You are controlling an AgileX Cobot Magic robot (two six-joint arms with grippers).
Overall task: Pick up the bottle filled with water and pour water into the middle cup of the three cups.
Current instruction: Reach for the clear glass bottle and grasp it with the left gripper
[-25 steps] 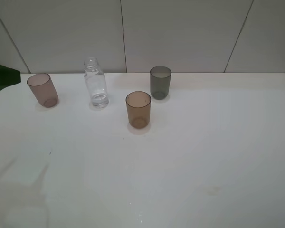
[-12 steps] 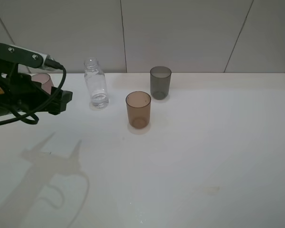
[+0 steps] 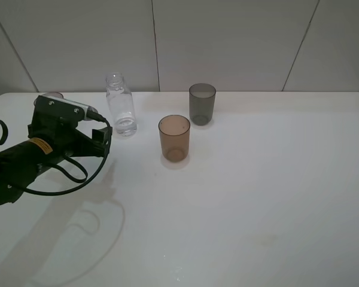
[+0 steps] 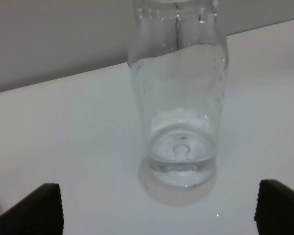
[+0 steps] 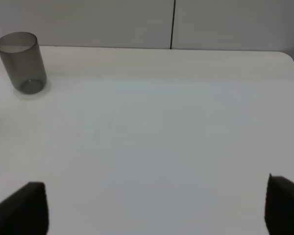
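Note:
The clear bottle (image 3: 121, 104) stands uncapped near the back of the table with a little water at its bottom. In the left wrist view the bottle (image 4: 179, 107) is straight ahead, a short way beyond my fingertips. My left gripper (image 3: 103, 141) (image 4: 159, 211) is open and empty, just in front and left of the bottle. The amber middle cup (image 3: 174, 138) stands upright to the right of the bottle. The dark grey cup (image 3: 202, 103) (image 5: 20, 61) stands behind it. Only the rim of the pinkish cup (image 3: 51, 95) shows behind my left arm. My right gripper (image 5: 152, 210) is open and empty.
The white table (image 3: 257, 191) runs up to a light panelled wall (image 3: 227, 42) just behind the bottle and cups. My left arm and its black cable (image 3: 66, 173) lie low over the table's left part. The right arm is outside the exterior high view.
My left arm has swung in from the left edge toward the bottle and now covers most of the pinkish cup. Bottle and cups have stayed put.

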